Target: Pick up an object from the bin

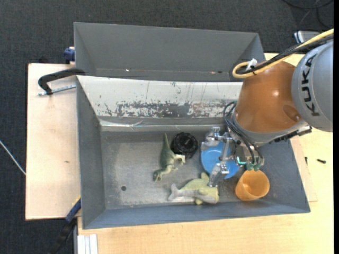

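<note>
Low over the right half of the grey metal bin point(127, 165), the tool point(218, 173) hung directly above a blue round thing point(208, 159) lying on the speckled floor. Whether the tool was open or closed could not be told, nor whether it had hold of anything. An orange cup point(252, 186) stood just beside it, a pale shark toy point(193, 190) lay in front, and a green dinosaur toy point(169, 164) and a black round thing point(185, 143) lay near. The bin's back wall was scratched and worn. Dark carpet point(159, 4) lay beyond the bin.
</note>
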{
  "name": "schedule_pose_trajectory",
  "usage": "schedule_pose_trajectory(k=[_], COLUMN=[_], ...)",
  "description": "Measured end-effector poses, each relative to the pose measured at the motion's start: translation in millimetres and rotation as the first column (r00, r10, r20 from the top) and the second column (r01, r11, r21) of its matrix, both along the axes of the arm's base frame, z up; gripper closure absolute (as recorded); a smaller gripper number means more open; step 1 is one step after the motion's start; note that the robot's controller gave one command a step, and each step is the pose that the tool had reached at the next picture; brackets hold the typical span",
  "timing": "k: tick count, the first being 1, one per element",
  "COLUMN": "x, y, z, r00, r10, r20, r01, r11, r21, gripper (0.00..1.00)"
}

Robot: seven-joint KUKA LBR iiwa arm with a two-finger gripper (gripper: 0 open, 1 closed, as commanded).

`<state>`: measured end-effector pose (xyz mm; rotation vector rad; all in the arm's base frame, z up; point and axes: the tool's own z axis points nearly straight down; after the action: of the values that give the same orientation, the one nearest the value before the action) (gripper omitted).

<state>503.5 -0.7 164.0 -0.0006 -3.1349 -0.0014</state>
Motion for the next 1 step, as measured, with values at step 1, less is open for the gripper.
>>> schedule_pose_trajectory(k=[1], x=[-10.7], y=[20.3], z=[-93.4], r00=[0.983], r10=[0.181], r20=[0.011], r01=[-0.181], r11=[0.984], r21=[0.000], gripper=[0.00])
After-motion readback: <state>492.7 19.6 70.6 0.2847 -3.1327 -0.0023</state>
